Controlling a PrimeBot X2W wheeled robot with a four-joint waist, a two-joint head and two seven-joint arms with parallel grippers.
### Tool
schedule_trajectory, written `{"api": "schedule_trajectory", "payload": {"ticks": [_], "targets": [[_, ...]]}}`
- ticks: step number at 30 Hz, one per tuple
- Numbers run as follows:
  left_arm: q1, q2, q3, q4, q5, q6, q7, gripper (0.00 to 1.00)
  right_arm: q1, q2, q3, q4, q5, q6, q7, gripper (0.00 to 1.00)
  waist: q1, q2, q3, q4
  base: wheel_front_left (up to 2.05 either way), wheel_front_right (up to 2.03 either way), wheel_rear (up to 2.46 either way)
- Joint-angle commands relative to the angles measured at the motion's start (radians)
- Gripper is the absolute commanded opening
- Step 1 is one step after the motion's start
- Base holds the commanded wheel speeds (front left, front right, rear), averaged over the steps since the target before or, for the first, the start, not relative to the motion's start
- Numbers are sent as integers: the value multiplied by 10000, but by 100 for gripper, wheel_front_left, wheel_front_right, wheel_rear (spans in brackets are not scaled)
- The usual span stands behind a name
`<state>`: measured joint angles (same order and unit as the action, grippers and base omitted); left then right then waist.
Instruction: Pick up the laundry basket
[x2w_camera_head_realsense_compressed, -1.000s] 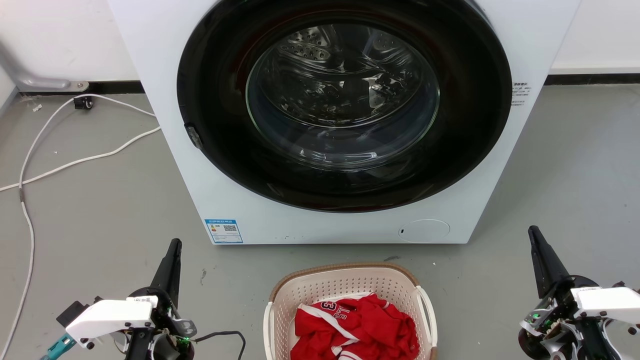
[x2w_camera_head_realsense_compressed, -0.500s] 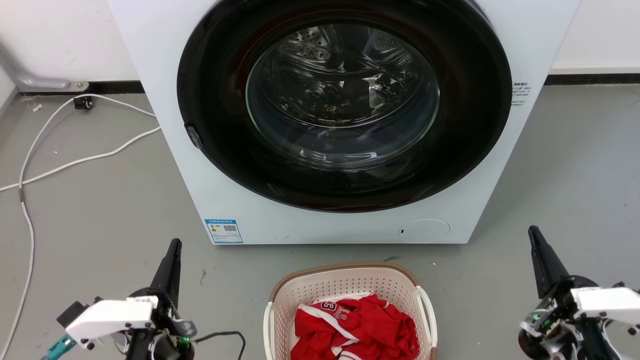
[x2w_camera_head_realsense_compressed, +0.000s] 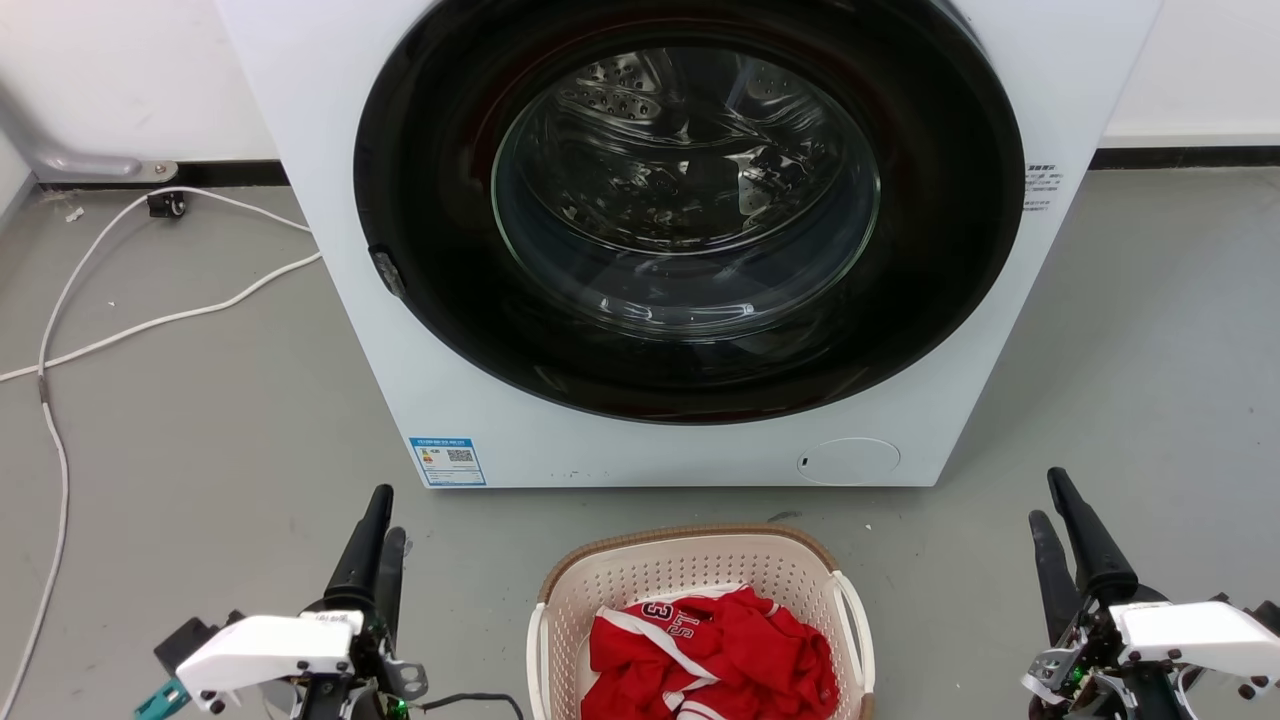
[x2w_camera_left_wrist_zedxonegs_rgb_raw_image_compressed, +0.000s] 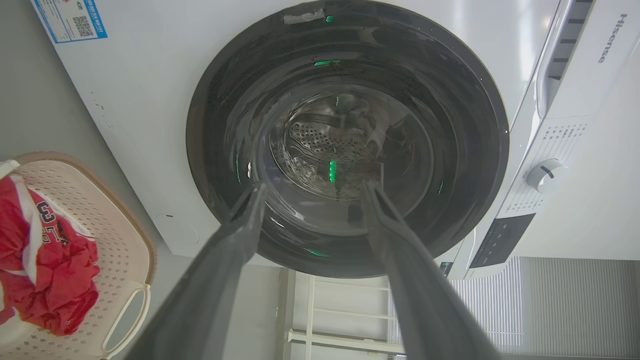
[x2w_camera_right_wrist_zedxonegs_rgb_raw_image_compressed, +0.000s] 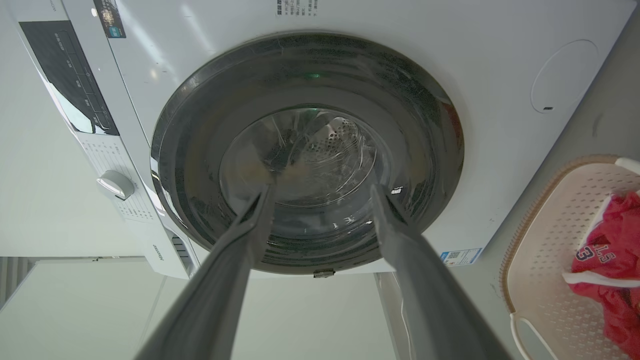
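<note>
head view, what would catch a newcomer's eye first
The washer's big black round door dominates the upper middle. Below it on the floor sits the laundry basket holding a bright red jersey, with the open left end effector and right end effector on either side.

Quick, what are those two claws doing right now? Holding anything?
Left gripper: open, holding nothing.
Right gripper: open, holding nothing.
</note>
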<state>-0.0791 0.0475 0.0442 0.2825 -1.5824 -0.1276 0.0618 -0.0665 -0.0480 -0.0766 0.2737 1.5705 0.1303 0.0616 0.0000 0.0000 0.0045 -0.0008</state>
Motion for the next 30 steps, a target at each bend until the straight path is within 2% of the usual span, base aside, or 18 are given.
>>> {"api": "schedule_trajectory", "payload": {"ticks": [1, 7, 17, 30], "targets": [[-378, 59, -122, -161, 226, -7, -115, 100, -273, -47, 59, -226, -291, 2, -112, 100, 0, 0, 2, -1, 0, 0, 0], [-504, 65, -240, -234, 1559, -10, -386, 100, -299, -55, 138, -430, -1590, 3, -383, 100, 0, 0, 14, 13, 0, 0, 0], [-573, 23, -446, -422, 4100, -9, -799, 100, -289, -68, 368, -681, -4538, 3, -796, 100, 0, 0, 24, 45, 0, 0, 0], [-719, 25, -1090, -379, 7015, 241, -1277, 100, -266, -31, 432, -824, -7748, 3, -1275, 100, 0, 0, 47, 116, 0, 0, 0]]}}
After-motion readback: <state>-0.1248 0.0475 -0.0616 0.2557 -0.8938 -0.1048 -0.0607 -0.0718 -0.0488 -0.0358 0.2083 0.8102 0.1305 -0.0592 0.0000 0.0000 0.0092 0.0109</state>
